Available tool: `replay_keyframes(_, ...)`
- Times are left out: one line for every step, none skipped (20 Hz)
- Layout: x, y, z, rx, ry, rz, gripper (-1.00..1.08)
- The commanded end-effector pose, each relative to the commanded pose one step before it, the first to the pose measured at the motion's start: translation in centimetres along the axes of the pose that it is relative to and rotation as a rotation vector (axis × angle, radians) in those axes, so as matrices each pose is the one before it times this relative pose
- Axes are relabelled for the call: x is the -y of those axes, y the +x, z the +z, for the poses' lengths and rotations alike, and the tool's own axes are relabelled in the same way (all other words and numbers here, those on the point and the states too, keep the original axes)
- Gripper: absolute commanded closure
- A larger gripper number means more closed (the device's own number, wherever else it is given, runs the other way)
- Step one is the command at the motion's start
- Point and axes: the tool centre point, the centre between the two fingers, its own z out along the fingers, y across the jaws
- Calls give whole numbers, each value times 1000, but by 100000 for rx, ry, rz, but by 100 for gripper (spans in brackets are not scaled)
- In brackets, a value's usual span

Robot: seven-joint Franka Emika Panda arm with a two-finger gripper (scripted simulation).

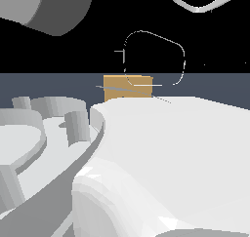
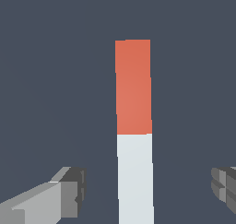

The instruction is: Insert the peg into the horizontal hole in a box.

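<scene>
In the wrist view the peg (image 2: 133, 126) lies flat on the dark grey floor, a slim bar with an orange-red part and a white end. My gripper (image 2: 148, 191) hangs above the white end, open, one grey fingertip (image 2: 73, 191) on each side of the bar and well apart from it. In the exterior view the tan box (image 1: 128, 88) stands far back at the floor's edge, its lower part hidden behind the arm. The hole cannot be made out on its face. The peg and gripper are hidden in that view.
The white arm body (image 1: 166, 167) fills most of the exterior view and blocks the floor in front of the box. Grey arm links (image 1: 44, 128) sit at the exterior view's left. Dark grey floor surrounds the peg.
</scene>
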Motion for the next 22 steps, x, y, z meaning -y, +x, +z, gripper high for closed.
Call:
replay_keyframes(205, -1326, 467, -75, -31, -1118, -92)
replay_keyframes(69, -412, 142, -20, 15, -266, -92)
replay_keyframes(54, -351, 120, -17, 13, -228, -92)
replay_keyframes(44, -293, 98, -13, 11, -182, -92)
replay_keyframes(29, -229, 78, -11, 9, -154, -92)
replay_keyframes(20, -174, 59, -8, 7, -119, -92)
replay_keyframes(19, -130, 41, -5, 4, -69, -92)
replay_keyframes(29, -97, 22, 0, 0, 0, -92)
replay_keyframes(-20, 2, 11, -5, 4, -69, -92)
replay_keyframes(52, 90, -29, 10, 50, 253, -92)
replay_keyframes(0, -1, 35, 0, 0, 0, -92)
replay_keyframes(1, -3, 105, 0, 0, 0, -92)
replay_keyframes(2, -5, 175, 0, 0, 0, -92)
replay_keyframes(3, -7, 245, 0, 0, 0, -92)
replay_keyframes(-15, 16, 309, -3, -11, -48, -92)
replay_keyframes(6, -9, 382, 0, 0, 0, -92)
replay_keyframes(8, -9, 449, 0, 0, 0, -92)
replay_keyframes(-17, 24, 509, -5, -16, -67, -92)
replay_keyframes(13, -10, 575, 0, 0, 0, -92)
replay_keyframes(11, -10, 544, 0, 0, 0, -92)
replay_keyframes(-20, 23, 462, -5, -16, -67, -92)
replay_keyframes(2, -13, 392, 0, 0, 0, -92)
